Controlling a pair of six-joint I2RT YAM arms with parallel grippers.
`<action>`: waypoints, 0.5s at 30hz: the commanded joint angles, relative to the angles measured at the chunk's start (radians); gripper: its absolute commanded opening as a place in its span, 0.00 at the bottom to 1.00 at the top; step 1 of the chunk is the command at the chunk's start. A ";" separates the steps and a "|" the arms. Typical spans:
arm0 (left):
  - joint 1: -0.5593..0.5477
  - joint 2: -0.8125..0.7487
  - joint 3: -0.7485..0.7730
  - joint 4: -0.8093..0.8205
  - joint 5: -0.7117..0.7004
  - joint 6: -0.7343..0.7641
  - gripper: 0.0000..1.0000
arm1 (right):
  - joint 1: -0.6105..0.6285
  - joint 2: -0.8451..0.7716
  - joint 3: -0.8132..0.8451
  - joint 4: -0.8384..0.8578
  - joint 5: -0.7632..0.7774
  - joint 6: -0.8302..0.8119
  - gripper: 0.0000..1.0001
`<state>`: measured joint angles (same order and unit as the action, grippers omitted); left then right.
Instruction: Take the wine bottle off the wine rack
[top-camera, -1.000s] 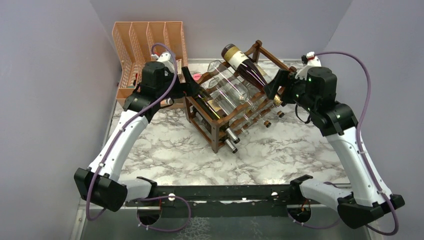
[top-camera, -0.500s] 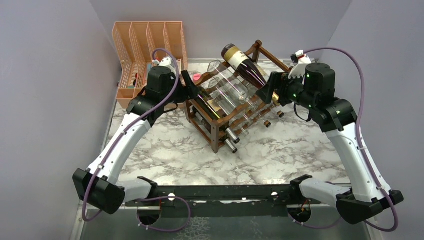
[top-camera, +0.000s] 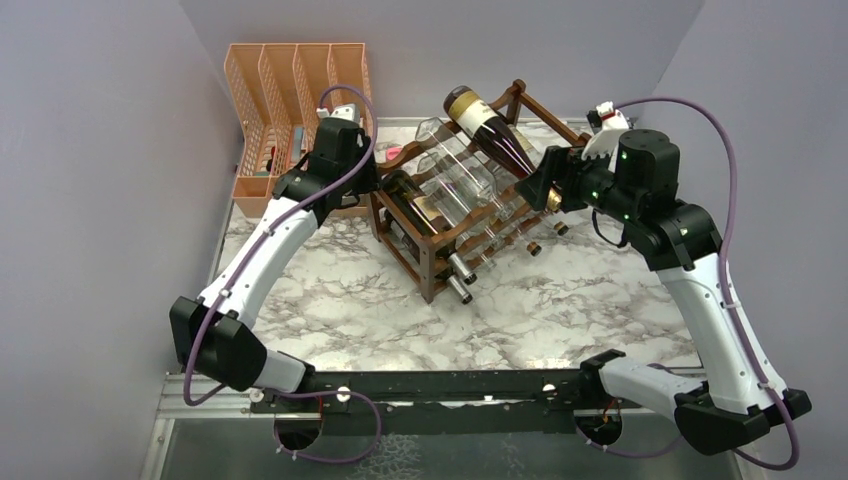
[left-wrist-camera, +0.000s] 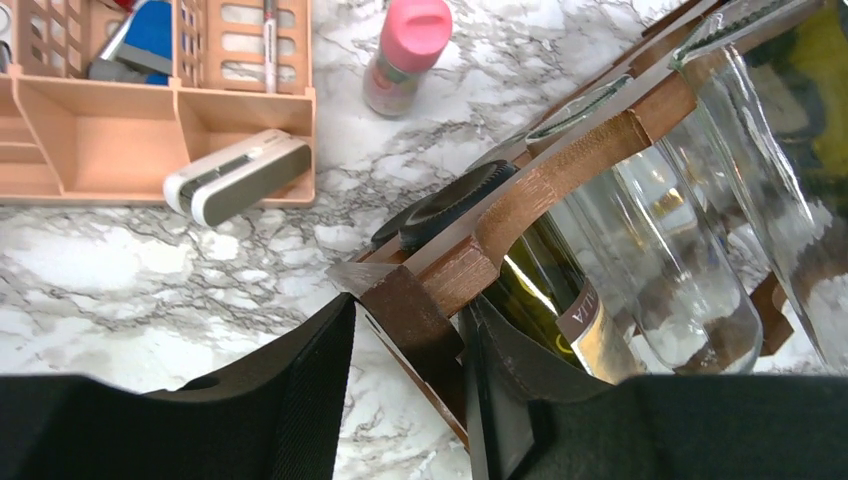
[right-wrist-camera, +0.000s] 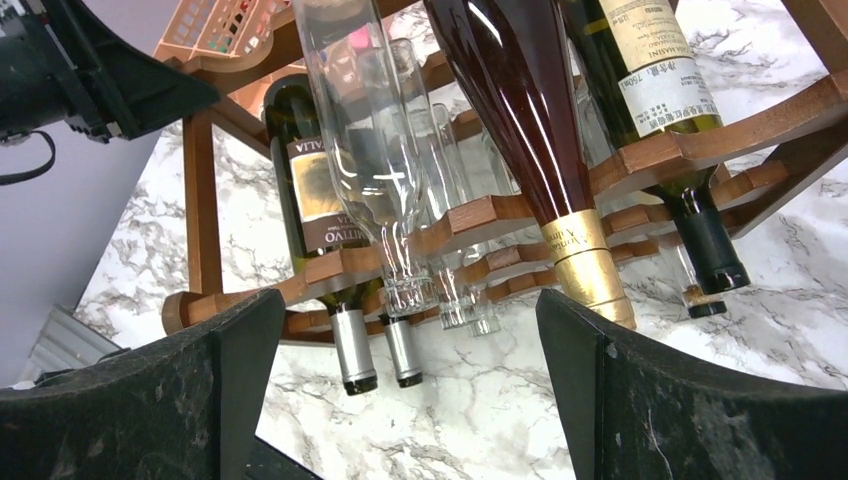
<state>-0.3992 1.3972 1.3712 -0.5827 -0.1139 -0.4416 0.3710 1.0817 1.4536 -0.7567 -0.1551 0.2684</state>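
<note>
Where the wine bottle lies: the dark-red wine bottle rests across the top tier of the wine rack, its gold-foiled neck pointing towards the right arm.
Wine rack: it stands mid-table on the marble top, crowded with clear bottles and a green bottle beside and beneath the target.
Right gripper: its jaws are spread wide and hold nothing; the gold foil sits ahead of one finger, not centred in the gap.
Left gripper: its jaws are drawn in on the rack's corner post, which fills the gap between them, apparently bracing the frame.
Off-centre grab: closing from this line would likely shove the neck sideways and roll the bottle out of its scallop.
Slick foil: a grip on the neck alone may slide under a full bottle's weight.
Neighbours: a dragged bottle could knock the clear ones, which lie just beside it.
Corner post: if the brace slips, the whole rack may skid with the pull.
Peach organizer: it stands behind the left arm, near enough to be clipped by a swing.
</note>
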 joint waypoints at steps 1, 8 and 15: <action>0.018 0.061 0.082 0.088 -0.022 0.071 0.42 | -0.004 0.006 -0.010 0.021 0.016 -0.012 1.00; 0.068 0.129 0.152 0.086 -0.009 0.111 0.40 | -0.005 0.052 0.016 0.044 0.056 -0.025 1.00; 0.085 0.135 0.197 0.069 -0.009 0.151 0.46 | -0.005 0.174 0.089 0.039 0.062 -0.039 1.00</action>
<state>-0.3393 1.5326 1.5112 -0.5854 -0.1070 -0.3496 0.3710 1.2102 1.4940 -0.7433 -0.1223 0.2523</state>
